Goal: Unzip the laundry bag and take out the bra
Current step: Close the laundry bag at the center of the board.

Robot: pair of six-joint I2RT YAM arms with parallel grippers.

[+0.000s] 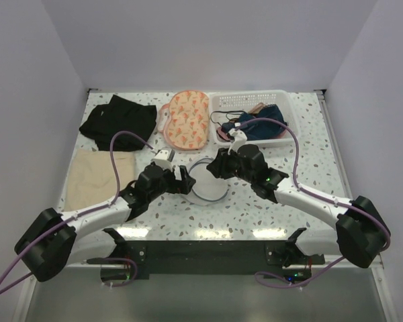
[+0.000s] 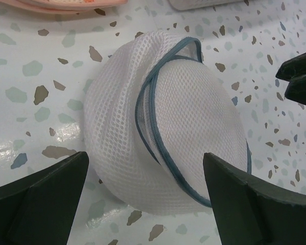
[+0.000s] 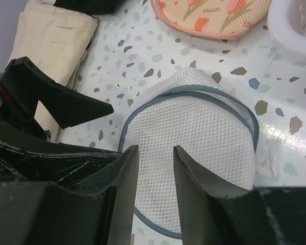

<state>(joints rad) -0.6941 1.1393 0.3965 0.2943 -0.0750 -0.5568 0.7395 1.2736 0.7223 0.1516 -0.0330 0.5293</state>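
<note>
The bag lies between the arms, seemingly still zipped (no bra shows through its mesh). The left gripper faces it with jaws wide; the right gripper, jaws narrowly parted, hovers over its rim. Unzipping and removal both lie ahead.

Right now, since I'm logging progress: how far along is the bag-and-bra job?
Done: nothing visible; the mesh laundry bag lies domed and looks shut. In hand: the left claw is open astride it, the right claw narrowly open over its grey-trimmed edge. Left: unzipping, then pulling out the bra, which I cannot see inside.
</note>
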